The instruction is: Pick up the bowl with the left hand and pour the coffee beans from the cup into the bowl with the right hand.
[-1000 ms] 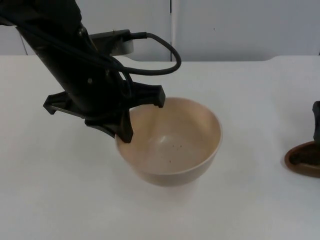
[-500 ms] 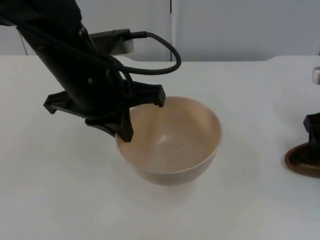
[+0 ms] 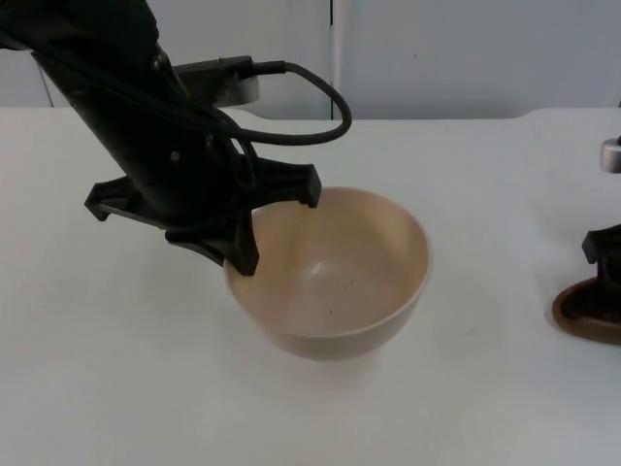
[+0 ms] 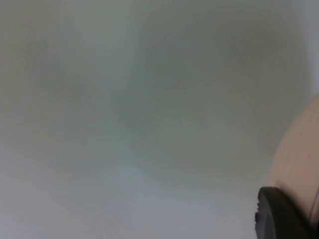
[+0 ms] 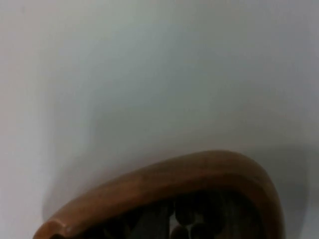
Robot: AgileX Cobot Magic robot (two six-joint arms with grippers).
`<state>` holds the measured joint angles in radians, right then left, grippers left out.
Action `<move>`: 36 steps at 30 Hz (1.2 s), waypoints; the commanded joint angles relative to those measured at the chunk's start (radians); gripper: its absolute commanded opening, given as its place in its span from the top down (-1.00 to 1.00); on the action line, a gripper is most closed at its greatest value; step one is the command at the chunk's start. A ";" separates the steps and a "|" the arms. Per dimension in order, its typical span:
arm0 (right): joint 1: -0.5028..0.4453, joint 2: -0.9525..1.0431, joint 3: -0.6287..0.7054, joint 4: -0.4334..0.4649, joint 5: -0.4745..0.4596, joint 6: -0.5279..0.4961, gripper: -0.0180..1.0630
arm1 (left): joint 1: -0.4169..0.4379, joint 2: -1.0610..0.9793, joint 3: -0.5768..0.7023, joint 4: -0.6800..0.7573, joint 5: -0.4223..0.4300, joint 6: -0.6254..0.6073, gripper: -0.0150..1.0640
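Bowl first: your left hand [image 3: 243, 254] grips the rim of the round beige ceramic bowl [image 3: 335, 282] at mid-bench, over the white bench [image 3: 116, 388]. Your right hand [image 3: 604, 254] sits at the brown wooden cup [image 3: 587, 311] of dark coffee beans [image 5: 194, 214] near the right edge; you cannot tell how its fingers stand

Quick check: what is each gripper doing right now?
Left gripper: shut on the bowl rim.
Right gripper: at the brown cup of coffee beans; state cannot be told.
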<state>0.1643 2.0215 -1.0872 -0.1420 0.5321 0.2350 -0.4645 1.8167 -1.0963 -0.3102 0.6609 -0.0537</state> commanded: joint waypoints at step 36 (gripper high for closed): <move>-0.003 0.015 0.002 -0.008 0.020 0.007 0.78 | -0.007 -0.003 -0.008 -0.014 0.003 -0.005 0.98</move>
<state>0.1643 2.0248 -1.0872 -0.1340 0.5269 0.2433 -0.4645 1.8167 -1.0963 -0.3102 0.6627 -0.0537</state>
